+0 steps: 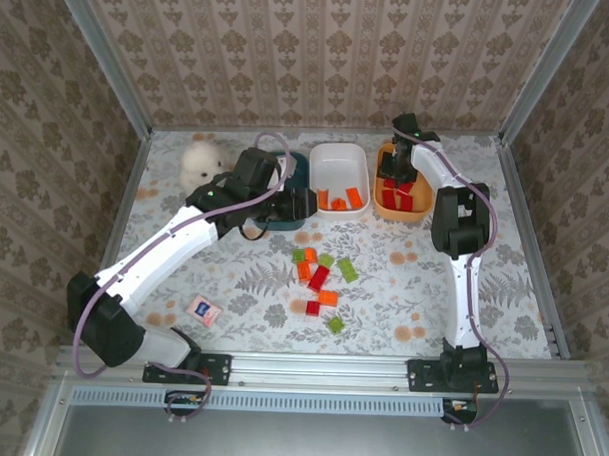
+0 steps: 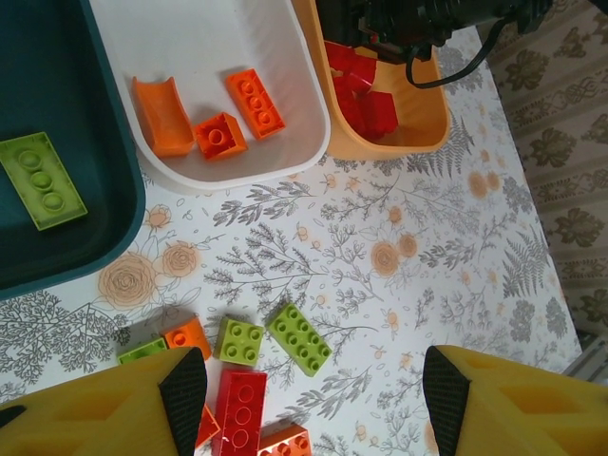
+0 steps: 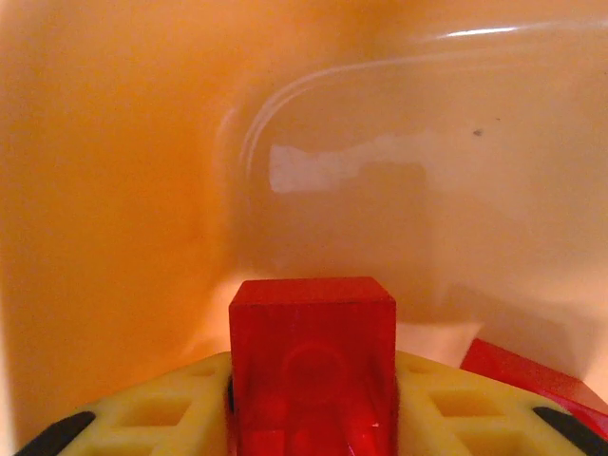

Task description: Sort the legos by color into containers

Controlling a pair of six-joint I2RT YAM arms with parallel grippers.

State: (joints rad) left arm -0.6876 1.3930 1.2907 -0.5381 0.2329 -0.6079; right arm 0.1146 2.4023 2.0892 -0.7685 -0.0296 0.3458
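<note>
Right wrist: red brick (image 3: 312, 332) sits in right claw (image 3: 312, 404), inside orange tub (image 3: 114, 190); grip unclear. We'd open wide, retract straight up.

We look into the orange tub (image 3: 123, 171), whose glossy walls catch pale reflections. At the bottom edge a red brick (image 3: 312, 351) stands upright between our yellow right fingers (image 3: 161, 408), which sit close on both sides; we cannot tell whether they press it. A second red brick (image 3: 532, 375) lies low at the right on the tub floor.
</note>
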